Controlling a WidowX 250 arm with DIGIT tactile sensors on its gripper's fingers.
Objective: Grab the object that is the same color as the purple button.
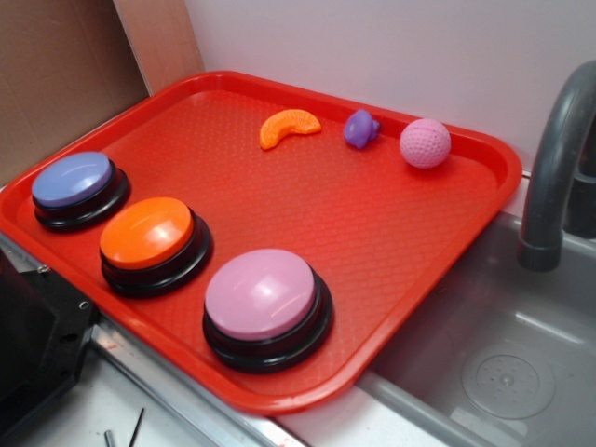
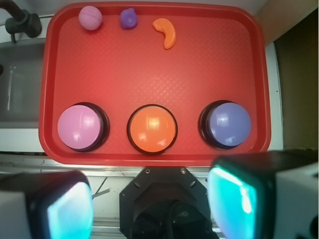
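- Gripper [image 2: 149, 204]: wrist view shows both pads at the bottom edge, jaws spread wide and holding nothing, high above the near edge of the red tray [image 1: 307, 209], well apart from every toy.
- Left-to-right in the wrist view, far row: pink ball [image 2: 90, 17], the object [image 2: 128, 18], orange slice toy [image 2: 166, 32]. Near row: pink-mauve button [image 2: 80, 127], orange button [image 2: 152, 129], purple button [image 2: 229, 124].
- The object sits near the tray's far rim, between ball and slice, apart from both but nearer the ball.
- Risk: wrong pick. The pink ball is just beside the target and close in hue; a descent drifting left would likely close on it.
- Risk: the object looks small, lumpy and glossy, so it may well squirt out of the pads or get nudged toward the rim.
- Risk: the far rim is close behind it; a jaw coming down on that side could catch the rim.
- Risk: a bumped ball would probably roll.
- Hidden: gripper not visible in the exterior view; arm absent too. The pads are cut off at the bottom of the wrist view.
- Hard to tell: the object's exact shape, too small. Desk mostly out of frame; a sink [image 1: 494, 363] and faucet [image 1: 551, 177] sit beside the tray.
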